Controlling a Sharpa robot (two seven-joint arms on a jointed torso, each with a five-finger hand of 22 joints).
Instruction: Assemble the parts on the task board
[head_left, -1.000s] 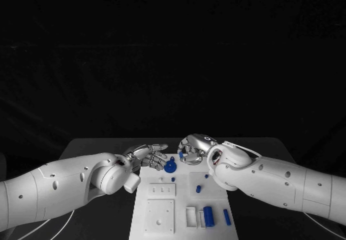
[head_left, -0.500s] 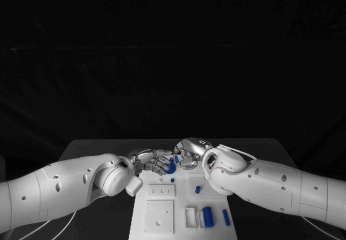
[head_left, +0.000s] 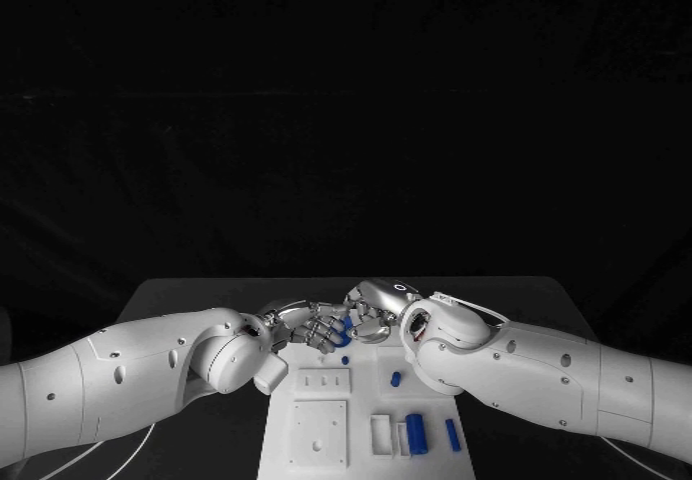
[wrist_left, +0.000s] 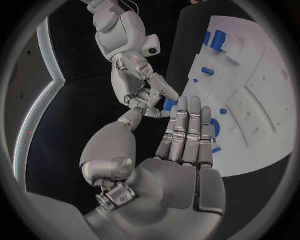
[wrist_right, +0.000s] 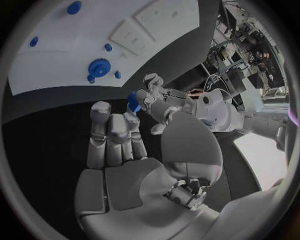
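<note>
Above the far end of the white task board (head_left: 325, 420), my left hand (head_left: 296, 322) and my right hand (head_left: 378, 305) meet fingertip to fingertip on a small blue part (head_left: 335, 325). In the left wrist view, the right hand (wrist_left: 140, 87) pinches the blue part (wrist_left: 170, 104) against the left hand's straight fingers (wrist_left: 184, 130). The right wrist view has the left hand (wrist_right: 159, 102) touching the same part (wrist_right: 133, 102), just past my right fingers (wrist_right: 115, 135). A blue gear (wrist_right: 97, 66) lies on the board (wrist_right: 62, 55) below them.
Nearer me on the board lie a blue cylinder (head_left: 417, 432), a thin blue bar (head_left: 453, 434) and a short blue peg (head_left: 397, 378), beside white recessed plates (head_left: 322, 432). Small blue pegs (wrist_right: 108, 47) stand around the gear. Black table (head_left: 188, 295) flanks the board.
Both hands have closed in on each other over the board's far end. The left hand, spread open a second ago, now has its fingertips on the small blue part together with the right.
</note>
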